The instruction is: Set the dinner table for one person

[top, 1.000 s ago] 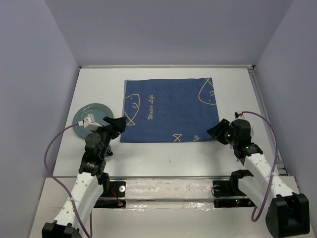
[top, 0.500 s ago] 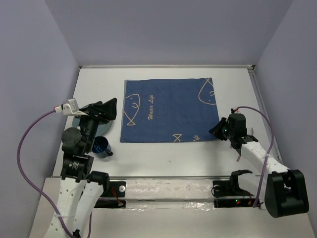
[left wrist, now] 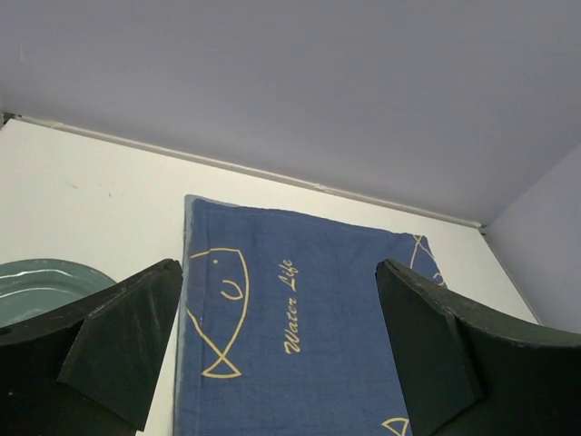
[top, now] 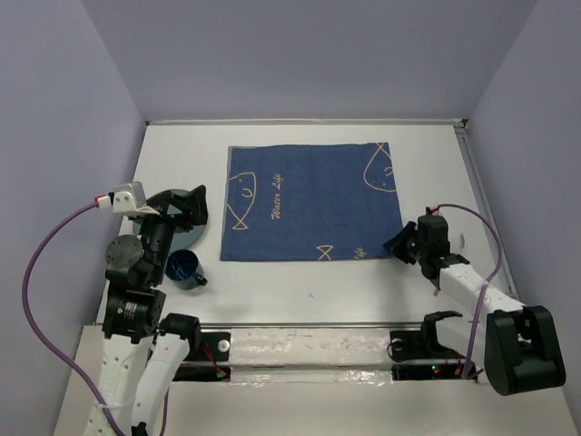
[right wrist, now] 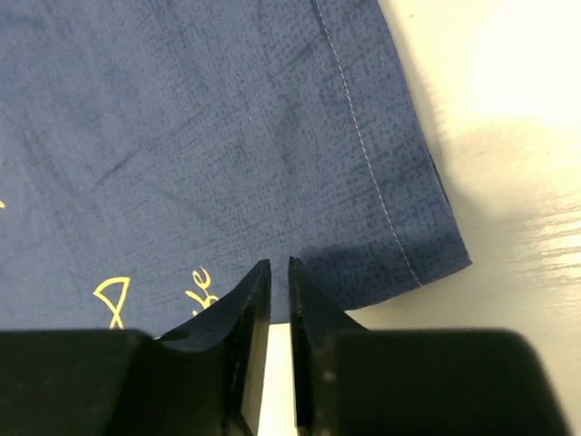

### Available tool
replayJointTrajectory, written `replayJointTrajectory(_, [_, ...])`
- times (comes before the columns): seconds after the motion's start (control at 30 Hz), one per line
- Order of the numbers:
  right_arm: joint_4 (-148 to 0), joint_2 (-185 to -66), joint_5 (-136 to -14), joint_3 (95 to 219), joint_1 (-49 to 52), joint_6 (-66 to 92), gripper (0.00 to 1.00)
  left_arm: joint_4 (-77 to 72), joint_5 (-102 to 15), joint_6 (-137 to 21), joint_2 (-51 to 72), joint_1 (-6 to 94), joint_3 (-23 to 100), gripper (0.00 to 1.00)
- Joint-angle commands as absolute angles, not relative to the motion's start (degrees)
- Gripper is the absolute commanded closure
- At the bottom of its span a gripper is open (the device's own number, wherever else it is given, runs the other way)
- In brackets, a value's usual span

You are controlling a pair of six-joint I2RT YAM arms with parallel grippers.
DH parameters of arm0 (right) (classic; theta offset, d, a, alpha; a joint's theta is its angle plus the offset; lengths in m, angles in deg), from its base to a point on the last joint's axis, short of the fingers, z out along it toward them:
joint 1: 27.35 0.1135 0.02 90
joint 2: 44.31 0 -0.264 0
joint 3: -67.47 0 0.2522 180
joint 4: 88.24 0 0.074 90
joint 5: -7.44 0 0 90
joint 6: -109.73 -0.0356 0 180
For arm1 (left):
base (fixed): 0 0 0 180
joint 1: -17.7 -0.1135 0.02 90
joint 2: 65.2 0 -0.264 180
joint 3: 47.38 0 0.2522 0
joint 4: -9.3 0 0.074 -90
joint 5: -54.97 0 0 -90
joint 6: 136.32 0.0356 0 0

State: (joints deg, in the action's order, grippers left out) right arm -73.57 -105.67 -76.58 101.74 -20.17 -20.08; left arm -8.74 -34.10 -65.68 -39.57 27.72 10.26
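Left tool [top: 191,213], jaws spread wide and holding nothing, hangs above the left edge of the tabletop [top: 309,282]. The tabletop lies flat beneath both arms and runs from their bases to the far wall. In the left wrist view we see the rim of a green plate [left wrist: 41,282] low at the left, just beside the left finger. From above, the arm hides most of it. A dark blue mug [top: 184,268] stands on the near side of this tool, toward the near left corner.

A blue fish-printed cloth [top: 309,200] lies flat in the middle of the tabletop, its long axis parallel to the far edge. Its left hem lies just to the right of the left tool.

Right tool [right wrist: 280,271] is narrowed to a slit, with nothing visible between its jaws. Its tips sit at the near hem of the cloth, close to the cloth's near right corner.

We judge that the coming move turns on one relation: plate and mug both lie on the left side, so the left arm is nearer. From there the cloth lies directly to the right, toward the right edge.
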Motion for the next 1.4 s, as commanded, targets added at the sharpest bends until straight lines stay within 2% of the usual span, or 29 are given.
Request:
replayJointTrajectory(0.0, [-75.97,-103.55,-76.59,99.69,-20.05,-23.41,0.75,-7.28,-32.22,-63.46,-40.67,27.72,7.78,0.01])
replayJointTrajectory(0.13, [-76.15,-101.97,-76.67,98.45,-20.05,-24.22,0.64,-6.40,-32.04,-62.93,-40.94,27.72,6.72,0.01])
replayJointTrajectory(0.3, [-71.14,-95.91,-72.28,104.86,-17.60,-19.56,0.53,-5.43,-32.21,-62.67,-41.91,27.72,5.32,0.01])
replayJointTrajectory(0.37, [-69.82,-95.11,-72.19,108.19,-14.43,-18.24,0.50,-5.25,-32.39,-62.84,-41.91,27.72,5.31,0.01])
replayJointTrajectory(0.5, [-76.55,-98.79,-72.37,114.44,-0.22,-15.79,0.43,-5.34,-31.25,-62.76,-42.17,27.72,5.58,0.01])
replayJointTrajectory(0.6, [-81.85,-107.30,-73.60,120.50,17.15,-9.56,0.40,-6.48,-27.32,-62.23,-42.52,27.72,6.02,0.01])
replayJointTrajectory(0.73, [-83.17,-124.85,-74.48,135.67,29.65,-1.02,0.33,-8.77,-18.17,-61.79,-42.96,27.63,7.42,0.01])
replayJointTrajectory(0.83, [-83.62,-132.18,-72.82,142.82,34.68,2.06,0.27,-9.82,-12.21,-62.40,-44.36,27.46,7.51,0.01])
replayJointTrajectory(0.93, [-82.12,-140.18,-73.68,152.05,36.63,2.24,0.22,-11.49,-7.27,-64.60,-45.51,27.19,7.69,0.01])
replayJointTrajectory(1.07, [-77.92,-149.85,-77.09,163.56,38.31,-1.61,0.21,-12.46,-3.57,-67.32,-45.95,26.93,7.95,0.01])
replayJointTrajectory(1.2, [-74.75,-159.16,-85.27,173.49,39.80,-5.56,0.21,-12.64,-2.60,-68.21,-46.47,26.75,7.95,0.01])
replayJointTrajectory(1.37, [-70.18,-170.67,-88.89,186.31,41.03,-7.51,0.25,-12.46,-3.12,-67.86,-47.27,26.75,8.21,0.01])
